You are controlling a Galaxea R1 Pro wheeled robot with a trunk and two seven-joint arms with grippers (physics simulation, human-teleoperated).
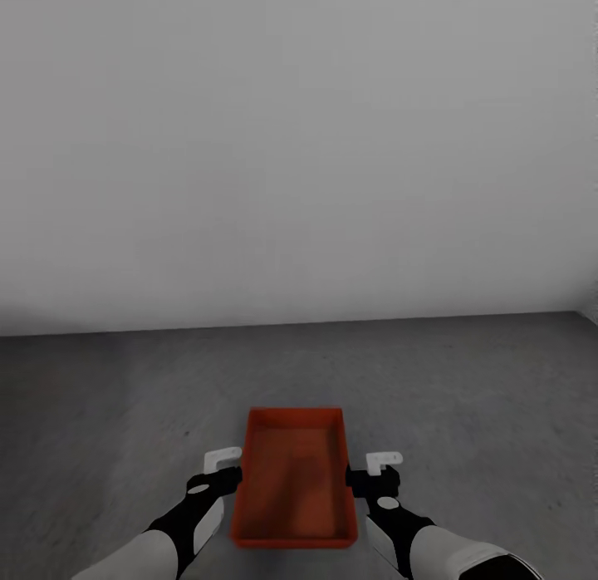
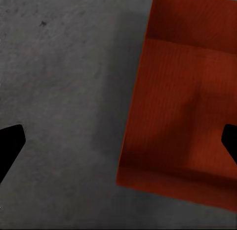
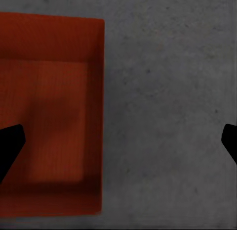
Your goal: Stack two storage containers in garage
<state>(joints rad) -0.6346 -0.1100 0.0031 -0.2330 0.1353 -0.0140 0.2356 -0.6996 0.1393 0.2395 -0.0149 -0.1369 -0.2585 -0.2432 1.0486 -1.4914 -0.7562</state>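
One orange-red storage container [image 1: 295, 472] sits open-topped and empty on the garage's dark grey concrete floor [image 1: 124, 397], just in front of me. My left gripper [image 1: 226, 472] is at its left long wall and my right gripper [image 1: 370, 474] at its right long wall. In the left wrist view the left gripper [image 2: 121, 146] is open wide, with one fingertip over the floor [image 2: 64, 91] and the other over the container [image 2: 182, 106]. The right gripper [image 3: 121, 146] straddles the opposite wall of the container [image 3: 49, 116] the same way. A second container is hidden or out of view.
A plain grey-white wall [image 1: 299, 148] stands a short way beyond the container and meets the floor across the whole view. Bare concrete stretches left and right of the container, with a corner edge at the far right [image 1: 591, 314].
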